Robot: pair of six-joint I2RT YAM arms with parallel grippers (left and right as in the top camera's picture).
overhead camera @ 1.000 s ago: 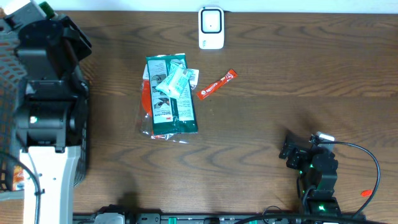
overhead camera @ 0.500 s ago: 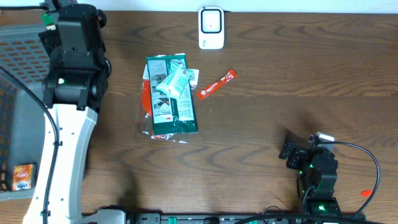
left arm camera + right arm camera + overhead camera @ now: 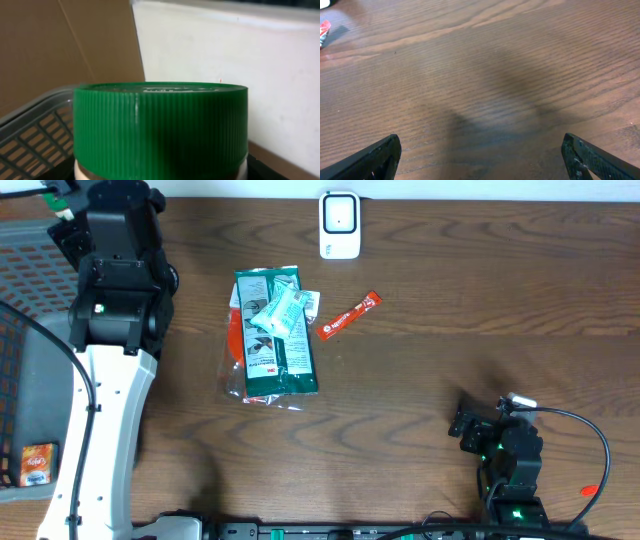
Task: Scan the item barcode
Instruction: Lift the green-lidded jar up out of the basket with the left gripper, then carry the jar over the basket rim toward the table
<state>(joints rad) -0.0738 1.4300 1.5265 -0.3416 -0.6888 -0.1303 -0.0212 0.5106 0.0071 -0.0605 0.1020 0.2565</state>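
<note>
A jar with a ribbed green cap [image 3: 160, 130] and a white body fills the left wrist view, held upright. My left gripper [image 3: 60, 200] is shut on it at the table's far left corner, above the basket's edge. Only a green and white sliver of the jar [image 3: 66, 209] shows in the overhead view. Its barcode is hidden. The white scanner [image 3: 339, 225] stands at the back middle of the table, well right of the jar. My right gripper [image 3: 485, 155] stands open over bare wood near the front right, with nothing between its fingers.
A grey mesh basket [image 3: 25, 300] sits at the left edge with an orange packet [image 3: 36, 463] in it. Green and white packets [image 3: 274, 330] and a red sachet [image 3: 350, 314] lie mid-table. A white wall [image 3: 240, 65] stands behind the table.
My left arm has come down a little and swung toward the back left corner with the jar. The right arm has not moved.
</note>
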